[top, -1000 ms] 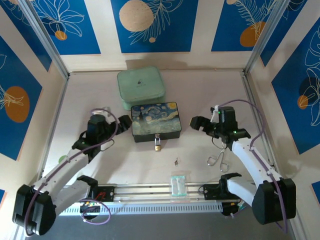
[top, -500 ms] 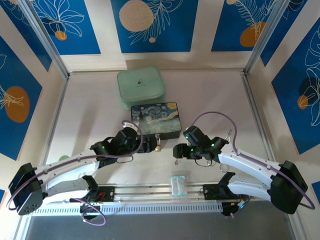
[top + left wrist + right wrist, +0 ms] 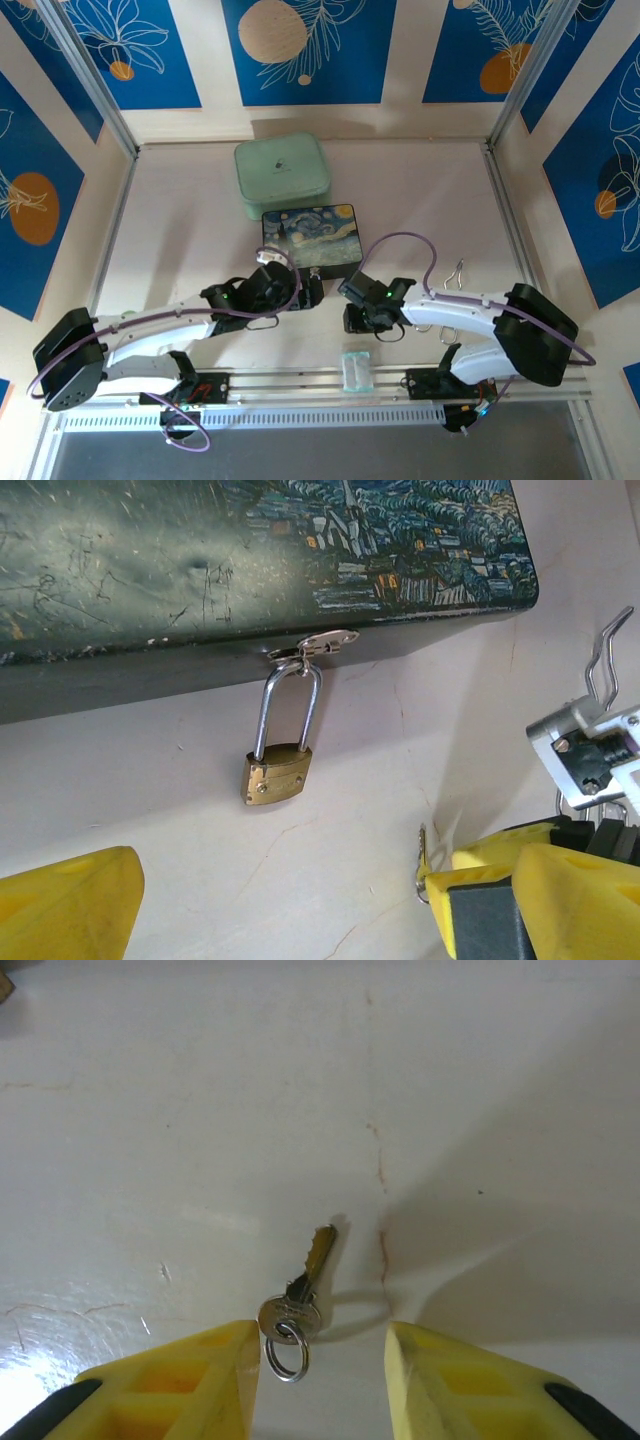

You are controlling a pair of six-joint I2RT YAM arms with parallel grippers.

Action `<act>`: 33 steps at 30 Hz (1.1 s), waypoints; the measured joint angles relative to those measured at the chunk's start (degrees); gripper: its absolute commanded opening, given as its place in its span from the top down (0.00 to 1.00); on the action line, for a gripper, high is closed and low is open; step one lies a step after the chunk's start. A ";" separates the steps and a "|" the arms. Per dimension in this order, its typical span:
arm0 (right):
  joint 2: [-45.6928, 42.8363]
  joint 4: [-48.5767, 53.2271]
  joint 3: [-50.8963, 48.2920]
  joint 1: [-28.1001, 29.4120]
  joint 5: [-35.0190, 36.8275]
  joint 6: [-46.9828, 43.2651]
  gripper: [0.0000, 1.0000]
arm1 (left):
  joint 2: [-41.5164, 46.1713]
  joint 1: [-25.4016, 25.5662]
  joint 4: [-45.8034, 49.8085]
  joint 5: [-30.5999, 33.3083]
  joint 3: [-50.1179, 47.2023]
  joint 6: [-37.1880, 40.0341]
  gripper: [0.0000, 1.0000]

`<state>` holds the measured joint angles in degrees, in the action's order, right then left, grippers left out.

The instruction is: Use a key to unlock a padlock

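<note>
The brass padlock (image 3: pixel 275 776) lies on the table, its silver shackle hooked through the hasp (image 3: pixel 322 643) of the painted box (image 3: pixel 310 240). My left gripper (image 3: pixel 320 920) is open and stands just short of the padlock, which lies ahead of its wide-apart yellow fingers (image 3: pixel 62 902). The small silver key (image 3: pixel 307 1278) lies flat on the table with a ring (image 3: pixel 287 1352) on its head. My right gripper (image 3: pixel 320 1380) is open around it, the left finger (image 3: pixel 170 1385) almost touching the key's head. The key (image 3: pixel 424 856) also peeks out beside that gripper in the left wrist view.
A mint-green case (image 3: pixel 282 175) sits behind the painted box. Bent silver wire loops (image 3: pixel 455 272) lie beneath the right arm. A clear packet (image 3: pixel 356 368) rests on the rail at the near edge. The two grippers (image 3: pixel 308 290) (image 3: pixel 352 318) are close together.
Both arms have swung in from the sides to the middle. The left gripper now faces the padlock, and the right gripper has come down around the key.
</note>
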<state>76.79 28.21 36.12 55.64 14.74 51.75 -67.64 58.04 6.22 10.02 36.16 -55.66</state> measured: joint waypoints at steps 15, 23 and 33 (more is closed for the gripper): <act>3.34 3.21 2.36 1.64 2.01 0.22 0.68 | -0.11 0.00 -0.81 2.29 0.00 -0.07 0.06; 1.27 6.32 2.34 1.62 2.69 0.15 0.67 | 0.02 0.00 -1.03 3.80 -0.55 -1.09 0.06; -0.52 3.89 2.34 0.15 0.70 0.20 0.66 | 0.02 0.00 -1.05 4.09 -0.55 -1.09 0.05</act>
<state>76.27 32.10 38.46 55.79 15.44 51.94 -67.61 58.04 5.17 14.11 35.62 -56.75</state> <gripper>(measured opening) 0.340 0.943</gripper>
